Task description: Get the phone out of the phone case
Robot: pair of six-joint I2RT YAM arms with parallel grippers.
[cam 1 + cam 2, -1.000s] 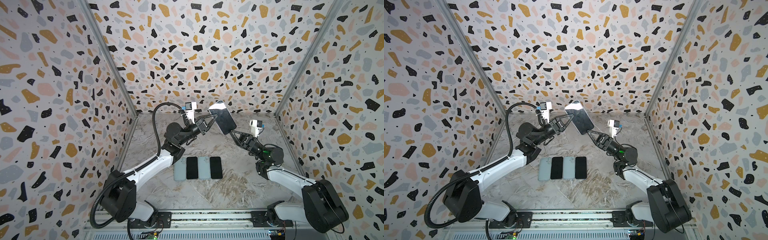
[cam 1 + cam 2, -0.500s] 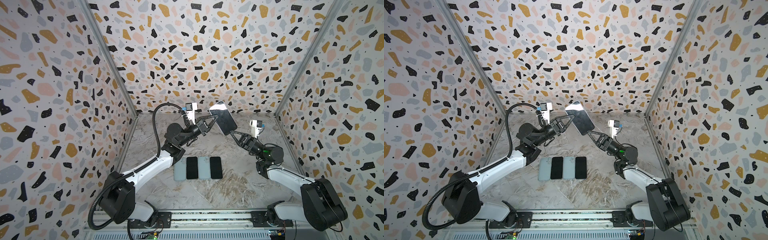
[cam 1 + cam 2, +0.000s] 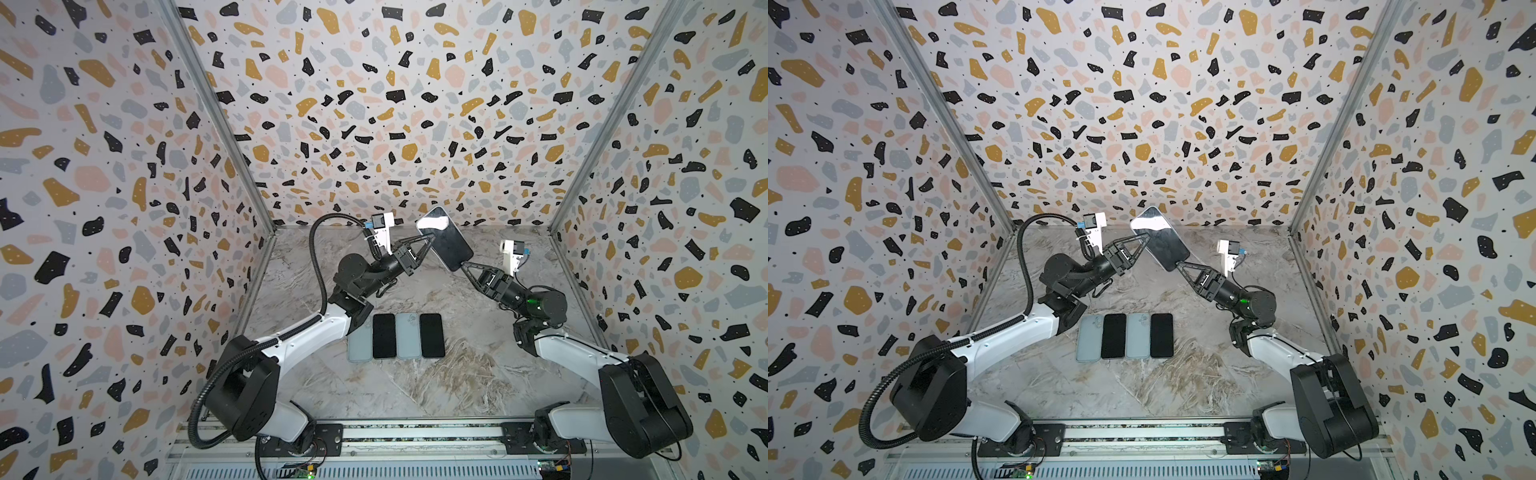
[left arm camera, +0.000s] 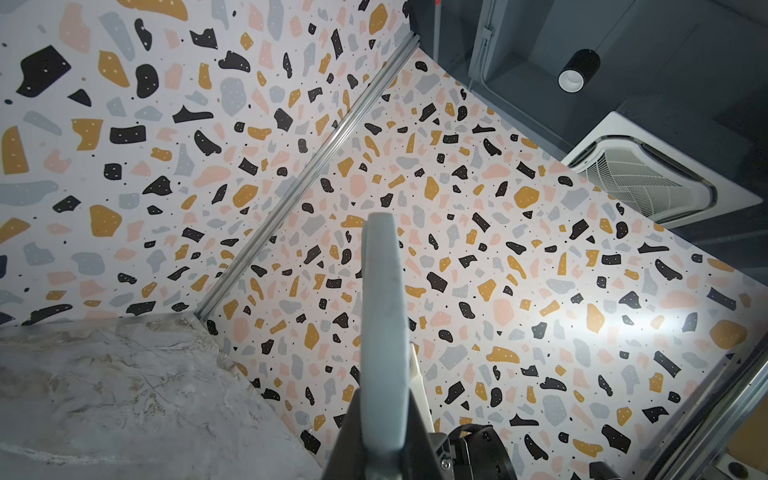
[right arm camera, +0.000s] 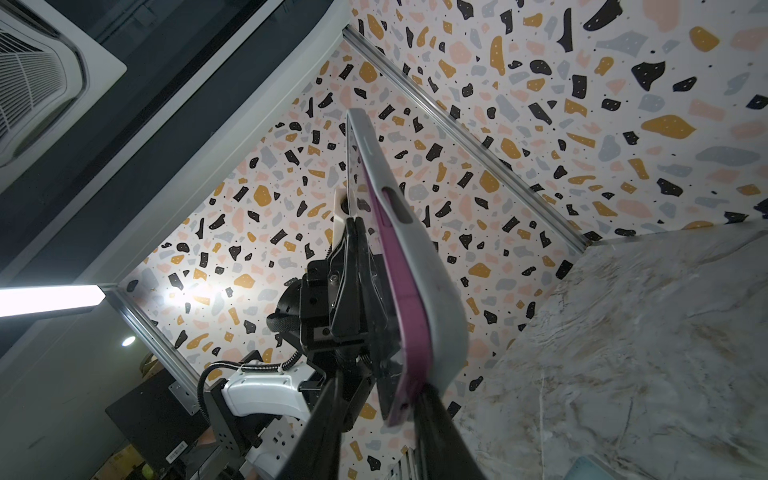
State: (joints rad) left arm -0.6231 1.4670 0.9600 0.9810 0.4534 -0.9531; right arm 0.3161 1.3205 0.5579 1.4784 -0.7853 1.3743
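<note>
Phone (image 3: 445, 240), seemingly cased, between opposing fingers (image 5: 440, 436)

Cased phone (image 3: 444, 237) aloft, left jaws on its side edge, right jaws astride its lower end, row of phones (image 3: 407, 336) on tabletop (image 3: 478, 374) below both jaws.

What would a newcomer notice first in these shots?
The cased phone is held in the air over the back of the table, with the left gripper clamped on its side edge and the right gripper at its lower corner. Next comes the row of four slabs, alternating grey and black, lying side by side mid-table. Loud terrazzo walls surround it all.
</note>
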